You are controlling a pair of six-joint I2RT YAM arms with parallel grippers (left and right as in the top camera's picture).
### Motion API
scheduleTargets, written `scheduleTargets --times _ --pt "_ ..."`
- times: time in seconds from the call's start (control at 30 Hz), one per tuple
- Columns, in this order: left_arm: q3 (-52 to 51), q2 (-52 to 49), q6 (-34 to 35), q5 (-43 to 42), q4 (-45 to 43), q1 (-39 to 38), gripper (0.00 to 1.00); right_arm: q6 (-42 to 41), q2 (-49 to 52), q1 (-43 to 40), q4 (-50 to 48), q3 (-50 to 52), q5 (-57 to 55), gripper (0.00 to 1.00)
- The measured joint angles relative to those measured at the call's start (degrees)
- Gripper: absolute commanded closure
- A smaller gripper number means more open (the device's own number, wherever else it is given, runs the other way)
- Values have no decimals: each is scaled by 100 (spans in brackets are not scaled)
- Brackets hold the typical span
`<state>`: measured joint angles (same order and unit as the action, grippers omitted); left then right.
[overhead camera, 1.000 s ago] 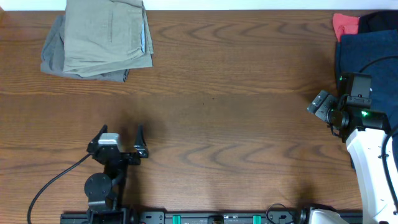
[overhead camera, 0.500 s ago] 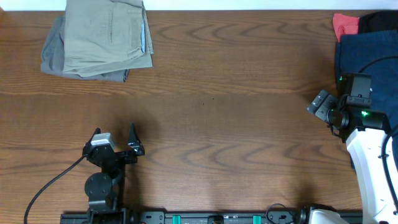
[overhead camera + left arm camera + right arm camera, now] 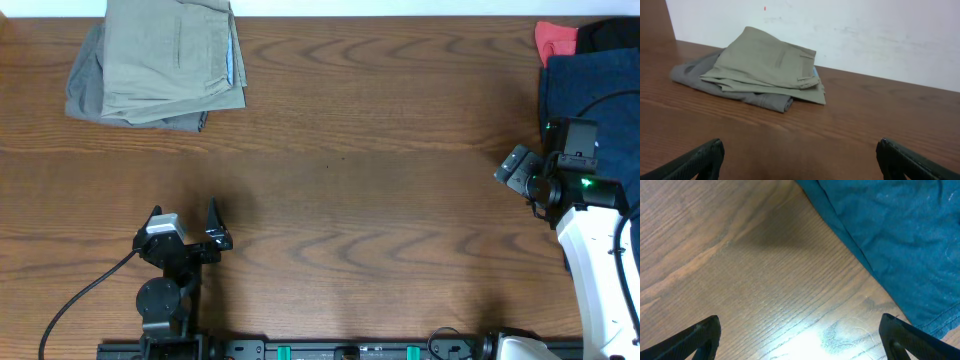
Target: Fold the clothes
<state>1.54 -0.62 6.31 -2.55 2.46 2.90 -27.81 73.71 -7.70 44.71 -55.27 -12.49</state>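
Overhead: khaki shorts (image 3: 170, 55) sit folded at far-left corner of table (image 3: 350, 150), atop darker grey shorts (image 3: 85, 98). Left gripper (image 3: 184, 210) is well apart from them, jaws spread, empty. Right gripper (image 3: 522, 178) is beside navy garment (image 3: 590, 90), spread too, holding nothing.

Left wrist: shorts look neat, pocket up.

Right wrist: bare wood w/ navy edge.

Fold prob. done; nxt move needs a fresh piece pulled to centre.

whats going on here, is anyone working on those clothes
Neither arm is handling anything. The pale khaki-green cotton shorts lie folded on a darker grey-olive pair at the far left corner of the wooden table. The left gripper is open and empty over bare wood, well short of them; the right gripper is open beside the navy blue garment.
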Motion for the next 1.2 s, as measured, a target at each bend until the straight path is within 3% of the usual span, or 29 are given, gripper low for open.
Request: scheduleTargets --times 0.43,0.73,0.9,1.2 --pt "0 0 17 0 0 0 2 0 -61 0 2 2 0 1" --pt "0 0 35 4 0 0 2 0 -1812 2 -61 463 -20 1" --pt "0 0 35 24 0 0 2 -2 -2968 7 -907 1451 81 1" --pt "0 0 35 42 -2 0 2 -2 -5327 435 -3646 4223 979 1"
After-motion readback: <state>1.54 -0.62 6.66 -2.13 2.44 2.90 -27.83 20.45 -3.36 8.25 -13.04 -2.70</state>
